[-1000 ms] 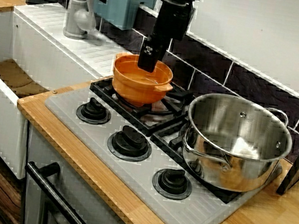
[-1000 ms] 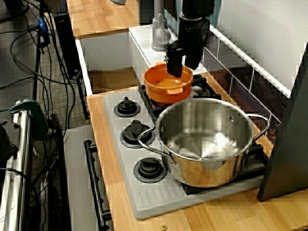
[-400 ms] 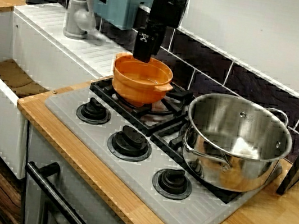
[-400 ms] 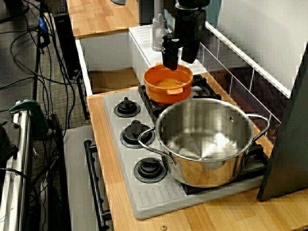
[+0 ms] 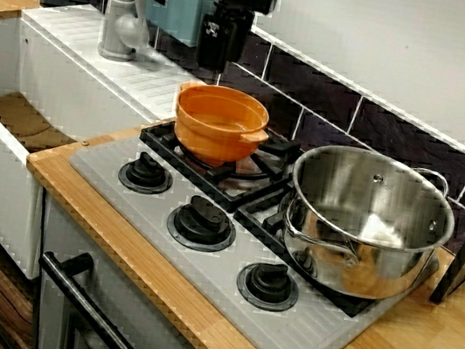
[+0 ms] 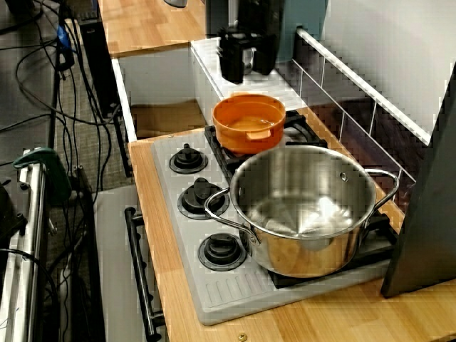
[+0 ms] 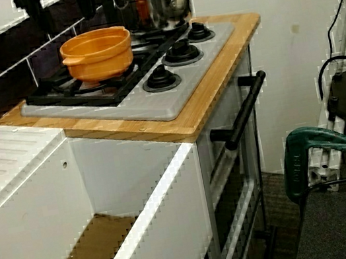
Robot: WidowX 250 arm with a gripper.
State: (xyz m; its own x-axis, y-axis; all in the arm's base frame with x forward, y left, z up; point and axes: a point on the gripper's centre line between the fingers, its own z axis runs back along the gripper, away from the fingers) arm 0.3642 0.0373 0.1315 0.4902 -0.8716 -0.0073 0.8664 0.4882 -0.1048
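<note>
You see the orange bowl (image 5: 220, 122) standing upright on the burner grate at the corner of the hob (image 5: 311, 346) next to the sink and the wall, close to the steel pot (image 5: 360, 266). The gripper (image 6: 247, 75) hangs above it, well apart. Its fingers are apart and hold nothing. I judge the bowl is set down and free.

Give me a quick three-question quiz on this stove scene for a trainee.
1. True or false: the stainless steel pot is smaller than the orange pot.
2. The end effector is: A inside the orange pot, B apart from it and higher up, C clamped on its rim.
3. How many knobs does the stove have?
Key: 1 false; 2 B; 3 three.
</note>
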